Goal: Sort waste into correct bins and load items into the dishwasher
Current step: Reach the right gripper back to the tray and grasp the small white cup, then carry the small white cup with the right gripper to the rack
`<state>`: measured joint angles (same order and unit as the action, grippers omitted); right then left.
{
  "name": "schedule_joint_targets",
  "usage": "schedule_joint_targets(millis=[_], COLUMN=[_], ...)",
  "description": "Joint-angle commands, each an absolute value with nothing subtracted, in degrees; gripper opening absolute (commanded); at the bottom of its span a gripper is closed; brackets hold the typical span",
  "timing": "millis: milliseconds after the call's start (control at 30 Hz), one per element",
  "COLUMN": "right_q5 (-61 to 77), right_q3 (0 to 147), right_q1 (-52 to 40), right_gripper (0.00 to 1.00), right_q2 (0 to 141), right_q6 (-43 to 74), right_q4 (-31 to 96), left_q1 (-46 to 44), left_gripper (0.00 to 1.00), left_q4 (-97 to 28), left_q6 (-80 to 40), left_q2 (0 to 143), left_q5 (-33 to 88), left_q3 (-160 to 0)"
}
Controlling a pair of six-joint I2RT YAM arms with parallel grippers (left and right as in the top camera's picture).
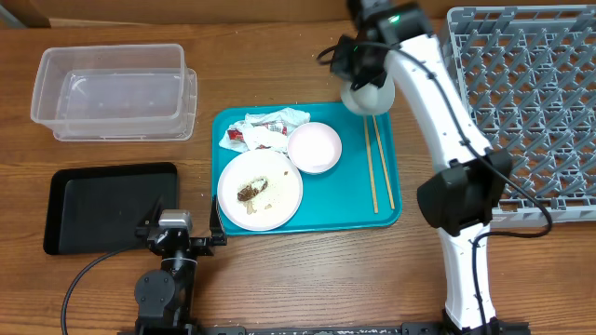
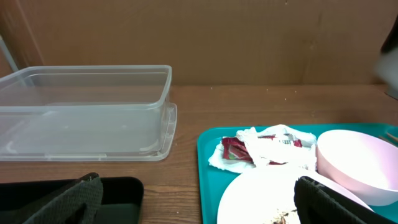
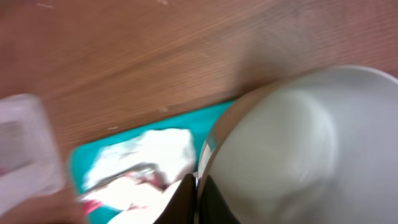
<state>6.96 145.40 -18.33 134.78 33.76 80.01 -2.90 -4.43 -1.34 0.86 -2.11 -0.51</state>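
Overhead: my right claw (image 1: pixel 357 74) is closed on the rim of the small cup (image 1: pixel 370 98), which is at the far edge of the teal tray (image 1: pixel 349 207); I cannot tell whether the cup is clear of the tray. On the teal tray there is one large plate (image 1: pixel 265 191) carrying a brown lump (image 1: pixel 248 193) and rice grains (image 1: pixel 262 207), and one bowl (image 1: pixel 314 147) just beside the plate. A crumpled napkin (image 1: pixel 275 121) with a red-and-white wrapper (image 1: pixel 238 139) lies at the far left corner, and one pair of chopsticks (image 1: pixel 378 167) lies lengthwise on the right side. The clear tub (image 1: pixel 112 88) sits far left on the desk (image 1: pixel 279 270), and the black tray (image 1: pixel 102 205) is nearer, below it. The grey dish rack (image 1: pixel 521 102) is on the far right. My left claw (image 1: pixel 184 220) is spread wide, held still above the gap between the black tray and the teal tray and holding nothing. Left wrist: the left claw (image 2: pixel 198 183) has its fingers (image 2: pixel 68 202) wide apart. I see the clear tub (image 2: pixel 87 112) ahead left, the black tray (image 2: pixel 121 186) low left and the teal tray (image 2: pixel 208 162) to the right, with napkin (image 2: pixel 277 138), wrapper (image 2: pixel 234 149), bowl (image 2: pixel 354 165) and large plate (image 2: pixel 255 199) on it. Right wrist, blurred: the right claw (image 3: pixel 198 186) is pinched on the rim of the small cup (image 3: pixel 298 143), with the teal tray (image 3: pixel 208 117) and napkin (image 3: pixel 152 149) beyond.
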Motion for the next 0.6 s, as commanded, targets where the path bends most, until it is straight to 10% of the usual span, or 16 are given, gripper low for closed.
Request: schedule_joint_targets(millis=[0,567], right_q5=[13.82,27.16], right_q3=[151.20,158.47], right_q1=[-14.13,24.01], right_gripper=[0.04,0.04], right_q2=[135.02,135.72], right_q6=[29.06,13.21], right_q4=[80.62,69.41], left_q1=[-2.59,-2.59], left_gripper=[1.00,1.00], left_q4=[-4.29,-4.29], left_q6=[-1.69,-1.69], left_q2=[0.27,0.27], left_q5=[-1.67,-1.67], left_q3=[-0.27,-0.27])
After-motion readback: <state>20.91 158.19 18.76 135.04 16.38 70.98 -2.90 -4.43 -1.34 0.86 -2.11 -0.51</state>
